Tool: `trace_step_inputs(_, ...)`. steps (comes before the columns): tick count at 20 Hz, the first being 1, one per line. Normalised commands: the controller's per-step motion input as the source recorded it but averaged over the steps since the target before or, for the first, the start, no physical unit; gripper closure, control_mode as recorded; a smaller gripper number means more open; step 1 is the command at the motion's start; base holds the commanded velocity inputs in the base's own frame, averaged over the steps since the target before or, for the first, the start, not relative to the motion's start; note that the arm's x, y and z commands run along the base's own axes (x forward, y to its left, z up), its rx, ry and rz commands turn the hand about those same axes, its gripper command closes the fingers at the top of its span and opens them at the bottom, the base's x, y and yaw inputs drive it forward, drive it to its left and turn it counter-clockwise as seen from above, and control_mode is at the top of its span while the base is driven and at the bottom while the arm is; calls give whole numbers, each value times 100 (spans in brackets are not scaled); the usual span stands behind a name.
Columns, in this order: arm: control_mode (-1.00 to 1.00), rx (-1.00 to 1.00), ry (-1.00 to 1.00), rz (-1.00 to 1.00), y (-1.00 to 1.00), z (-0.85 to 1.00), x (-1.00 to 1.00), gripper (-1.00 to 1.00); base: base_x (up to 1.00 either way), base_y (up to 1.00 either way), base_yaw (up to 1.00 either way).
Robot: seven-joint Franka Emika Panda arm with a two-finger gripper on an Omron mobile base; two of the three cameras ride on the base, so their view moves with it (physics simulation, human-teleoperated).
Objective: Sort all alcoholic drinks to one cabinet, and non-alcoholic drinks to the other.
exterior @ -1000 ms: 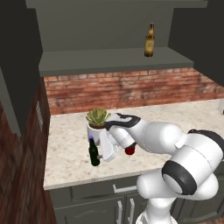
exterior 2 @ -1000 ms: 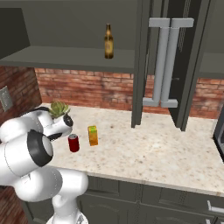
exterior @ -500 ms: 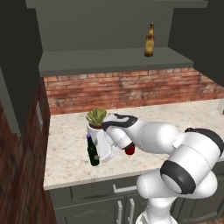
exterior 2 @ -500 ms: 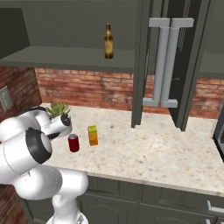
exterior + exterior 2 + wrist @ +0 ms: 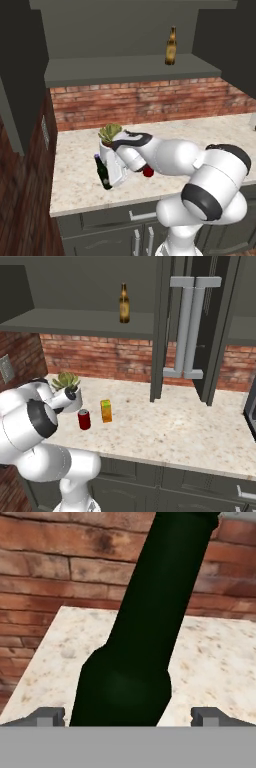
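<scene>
- The dark green bottle [image 5: 103,174] is judged to be rigid glass, smooth and likely slippery, fairly heavy for its width and breakable if tipped; the wide lower body [image 5: 122,692] is judged the safest place to be gripped, below the shoulder.
- Its long axis is seen to lean from the vertical on the counter [image 5: 75,175], purple cap uppermost; the slant in the hand view is attributed to the bottle's real tilt.
- The bottle is found at the counter's front edge, just in front of the potted plant [image 5: 110,134].
- The gripper [image 5: 127,716] is set wide apart, one fingertip on either side of the bottle's body; no contact is made out.
- The red can [image 5: 84,419] and orange carton [image 5: 106,411] are noted right of the plant; the amber bottle [image 5: 124,303] stands on the shelf above.
</scene>
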Motion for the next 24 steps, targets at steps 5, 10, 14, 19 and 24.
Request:
trace_step_inputs(5,-100,0,0,0,23,-2,0,100,0,0,0)
trace_step_inputs(10,-100,0,0,-10,0,23,-11,100,0,0,0)
trace_step_inputs(14,-100,0,-1,-24,-7,90,-43,100,0,0,0)
trace_step_inputs(19,-100,0,-9,-24,-11,100,-32,100,0,0,0)
trace_step_inputs(24,-100,0,-16,-18,-27,100,-36,100,0,0,0)
